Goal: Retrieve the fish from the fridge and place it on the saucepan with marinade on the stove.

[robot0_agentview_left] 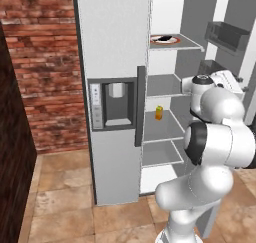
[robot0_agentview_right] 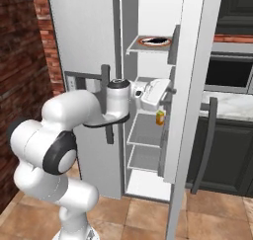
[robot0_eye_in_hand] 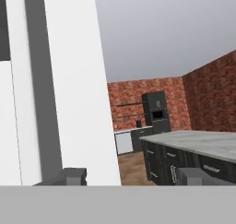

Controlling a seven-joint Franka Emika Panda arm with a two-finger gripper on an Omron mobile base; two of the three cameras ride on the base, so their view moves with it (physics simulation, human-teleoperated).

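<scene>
The fridge [robot0_agentview_left: 112, 37] [robot0_agentview_right: 81, 31] stands with its left door shut and its right door [robot0_agentview_right: 190, 61] swung open. The fish [robot0_agentview_left: 162, 38] [robot0_agentview_right: 154, 40], small, flat and dark, lies on the upper white shelf inside. My gripper [robot0_agentview_right: 169, 91] [robot0_agentview_left: 239, 87] is below that shelf, at the inner edge of the open door. In the hand view the gripper [robot0_eye_in_hand: 132, 177] is open, its fingertips [robot0_eye_in_hand: 73, 175] wide apart, with the white door edge [robot0_eye_in_hand: 78, 80] just past the left one. Nothing is held. The saucepan and the stove are out of view.
A small yellow-orange upright item [robot0_agentview_left: 159, 112] [robot0_agentview_right: 160, 117] stands on a middle shelf. The open door carries bins [robot0_agentview_left: 227, 34]. Right of the fridge are dark cabinets with a pale counter [robot0_agentview_right: 227, 103]. A brick wall [robot0_agentview_left: 40, 62] is on the left. An island counter [robot0_eye_in_hand: 198, 142] lies beyond the door.
</scene>
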